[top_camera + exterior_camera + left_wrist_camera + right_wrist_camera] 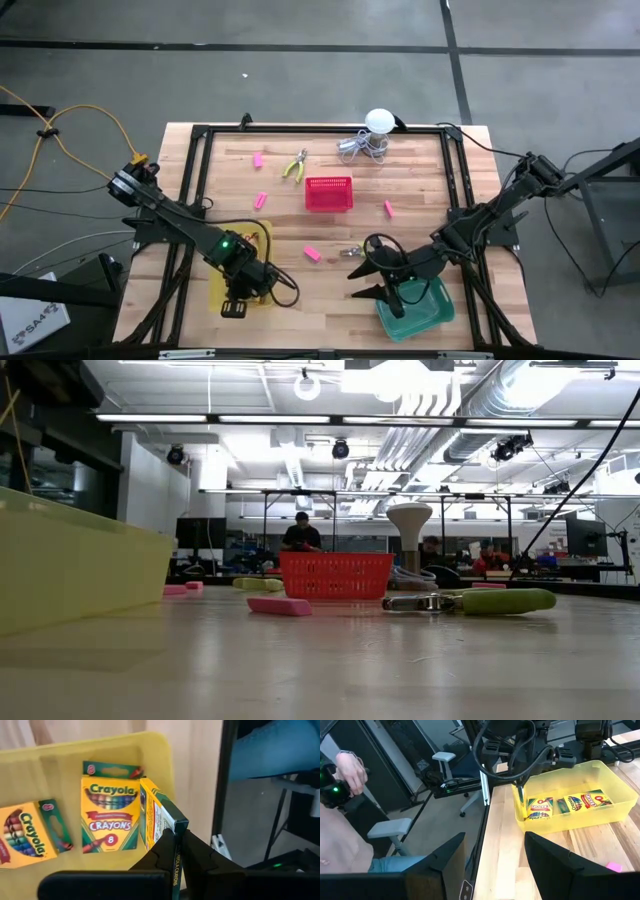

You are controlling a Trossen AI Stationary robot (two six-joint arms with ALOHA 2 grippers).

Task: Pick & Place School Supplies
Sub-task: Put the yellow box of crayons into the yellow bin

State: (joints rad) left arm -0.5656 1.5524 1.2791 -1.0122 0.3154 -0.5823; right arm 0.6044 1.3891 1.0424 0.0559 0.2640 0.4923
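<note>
A crayon box [162, 817] is held on edge, pinched between the closed-in fingers of the left gripper [175, 851], above the yellow tray [219, 292] at the lower left of the high view. Two more crayon boxes [109, 814] are seen lying flat in that tray. The right gripper [372, 281] is spread wide and empty at the lower centre, beside the green tray [436, 312]. Pliers [294, 167] and pink blocks [312, 254] are scattered around the red basket [329, 193].

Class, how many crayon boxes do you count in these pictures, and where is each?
3. One crayon box lies flat in the yellow tray, a second box flat beside it, and a third box stands on edge, gripped by the left claw. Others may be hidden.
</note>
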